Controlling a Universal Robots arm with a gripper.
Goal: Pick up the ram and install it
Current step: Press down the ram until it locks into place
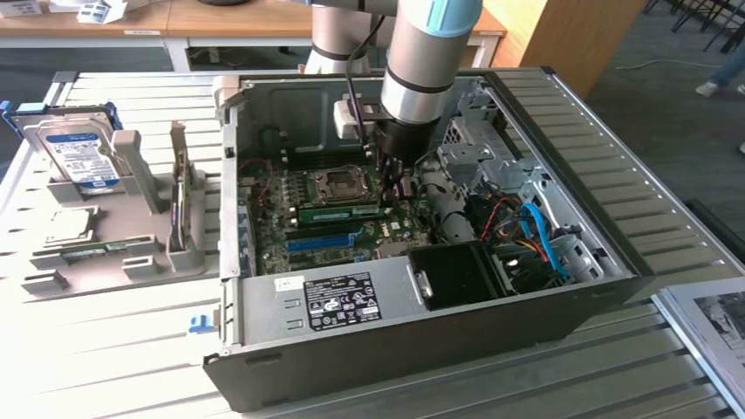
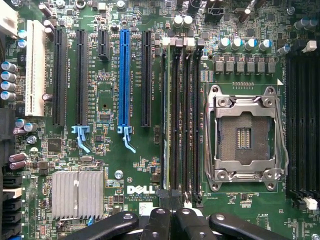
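The ram (image 1: 341,210) is a long green stick lying along a memory slot on the motherboard inside the open computer case (image 1: 605,288), just below the CPU socket (image 1: 340,182). In the wrist view the ram (image 2: 165,115) appears edge-on as a thin strip in the outermost of the black memory slots (image 2: 187,115). My gripper (image 1: 390,175) hangs over the end of the stick towards the exterior view's right. Its black fingers (image 2: 159,222) are pressed together, so my gripper (image 2: 170,222) is shut with nothing between them, at one end of the slot row.
A bright-blue expansion slot (image 2: 123,75) and black slots lie beside the memory slots. A grey fixture (image 1: 105,262) at the exterior view's left holds a hard drive (image 1: 79,155) and an upright thin green board (image 1: 177,188). Cables (image 1: 529,231) and the power supply (image 1: 338,301) crowd the case.
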